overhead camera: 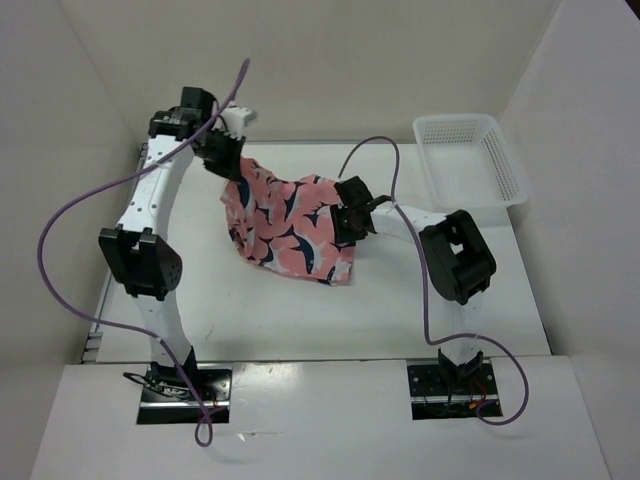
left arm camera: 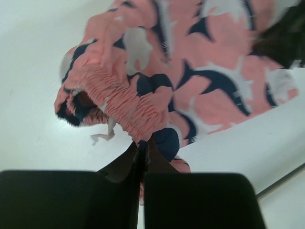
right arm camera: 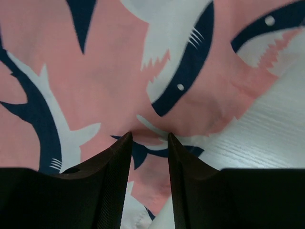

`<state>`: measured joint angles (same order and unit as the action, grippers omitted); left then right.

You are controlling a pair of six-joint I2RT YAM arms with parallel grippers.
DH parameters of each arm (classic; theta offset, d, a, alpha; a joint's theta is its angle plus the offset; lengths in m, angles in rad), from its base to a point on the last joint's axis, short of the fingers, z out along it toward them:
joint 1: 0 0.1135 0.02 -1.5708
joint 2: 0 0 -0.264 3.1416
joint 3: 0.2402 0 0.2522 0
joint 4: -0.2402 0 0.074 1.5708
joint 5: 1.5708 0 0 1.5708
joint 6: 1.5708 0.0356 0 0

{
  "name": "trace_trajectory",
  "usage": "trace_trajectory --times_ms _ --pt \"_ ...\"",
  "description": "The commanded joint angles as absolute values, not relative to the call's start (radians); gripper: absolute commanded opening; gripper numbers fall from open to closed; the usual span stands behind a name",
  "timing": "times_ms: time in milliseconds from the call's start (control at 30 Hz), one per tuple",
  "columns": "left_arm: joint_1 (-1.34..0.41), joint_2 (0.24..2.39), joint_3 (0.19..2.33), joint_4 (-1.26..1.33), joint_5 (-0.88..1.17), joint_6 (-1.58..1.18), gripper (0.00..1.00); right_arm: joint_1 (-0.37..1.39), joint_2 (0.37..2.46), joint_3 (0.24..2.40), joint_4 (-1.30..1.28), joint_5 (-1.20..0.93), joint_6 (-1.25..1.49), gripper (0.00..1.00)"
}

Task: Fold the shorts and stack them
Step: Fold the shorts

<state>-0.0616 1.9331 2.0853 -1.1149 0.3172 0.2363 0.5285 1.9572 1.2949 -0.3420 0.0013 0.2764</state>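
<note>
The salmon-pink shorts [overhead camera: 290, 225] with the navy-and-white shark print lie crumpled at the table's middle, their back left corner lifted. My left gripper [overhead camera: 222, 160] is shut on the gathered elastic waistband [left arm camera: 119, 105]; in the left wrist view the gripper [left arm camera: 142, 143] pinches its edge and the cloth hangs away from it. My right gripper [overhead camera: 350, 215] is at the shorts' right edge. In the right wrist view the right gripper [right arm camera: 147, 136] stands narrowly apart with a pucker of the shorts [right arm camera: 109, 81] between the tips.
A white plastic mesh basket [overhead camera: 455, 119] stands at the back right of the table. White walls close in the table on the left, back and right. Purple cables [overhead camera: 60, 215] loop beside both arms.
</note>
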Motion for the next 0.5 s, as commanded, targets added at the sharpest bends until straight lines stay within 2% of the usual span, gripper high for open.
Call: trace_trajectory --times_ms 0,200,467 --pt "-0.2 1.989 2.215 -1.219 0.391 0.245 0.0 0.531 1.973 1.359 -0.278 -0.032 0.29 0.41" --pt "-0.362 2.163 2.489 -1.22 0.44 0.201 0.0 0.531 1.973 1.347 -0.259 -0.057 0.313 0.36" --pt "-0.469 2.322 2.683 -1.181 0.482 0.16 0.0 0.451 1.778 1.292 -0.394 -0.078 0.422 0.38"
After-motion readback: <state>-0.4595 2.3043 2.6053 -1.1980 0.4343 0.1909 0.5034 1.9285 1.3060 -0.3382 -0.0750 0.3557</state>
